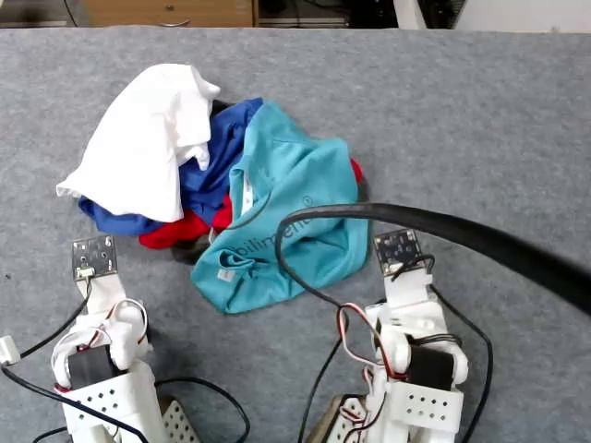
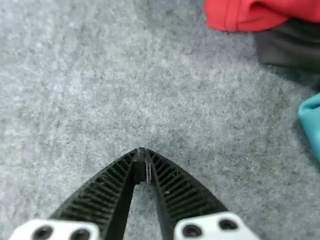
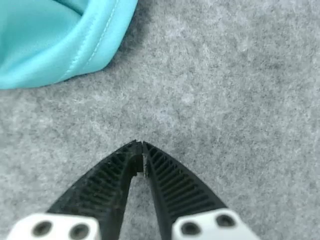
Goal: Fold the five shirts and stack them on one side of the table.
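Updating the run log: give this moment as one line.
shirts: unfolded pile, none stacked | left end effector: shut, empty, near red shirt | right end effector: shut, empty, near teal shirt

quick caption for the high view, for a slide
Unfolded shirt pile on the grey table, teal shirt nearest the arms.

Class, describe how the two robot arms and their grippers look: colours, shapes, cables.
The left arm and right arm are white plastic with black motors, thin black, red and white wires, and a dark square board at the front. The left gripper and right gripper are black, ribbed and tapering, on white mounts with screw holes.
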Action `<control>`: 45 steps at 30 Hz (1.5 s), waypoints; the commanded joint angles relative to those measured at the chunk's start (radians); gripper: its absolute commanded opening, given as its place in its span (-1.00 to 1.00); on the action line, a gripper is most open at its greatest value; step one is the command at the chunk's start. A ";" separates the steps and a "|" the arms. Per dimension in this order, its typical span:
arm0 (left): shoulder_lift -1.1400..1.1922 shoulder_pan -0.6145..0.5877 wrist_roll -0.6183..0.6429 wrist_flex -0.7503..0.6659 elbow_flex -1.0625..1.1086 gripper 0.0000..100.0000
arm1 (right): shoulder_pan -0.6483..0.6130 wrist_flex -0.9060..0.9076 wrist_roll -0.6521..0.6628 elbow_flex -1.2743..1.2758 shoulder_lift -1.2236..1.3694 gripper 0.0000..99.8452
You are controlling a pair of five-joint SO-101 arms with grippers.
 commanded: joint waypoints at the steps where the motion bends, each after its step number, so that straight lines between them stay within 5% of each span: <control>1: -0.062 0.002 -0.006 0.005 0.008 -0.96 | -0.007 0.005 0.006 -0.008 -0.111 -0.99; 31: -0.062 -0.009 -0.008 0.003 0.008 -0.96 | -0.007 0.005 0.006 -0.008 -0.111 -0.99; 45: -0.062 0.009 -0.009 -0.655 -0.083 -0.96 | -0.007 0.005 0.006 -0.008 -0.111 -0.99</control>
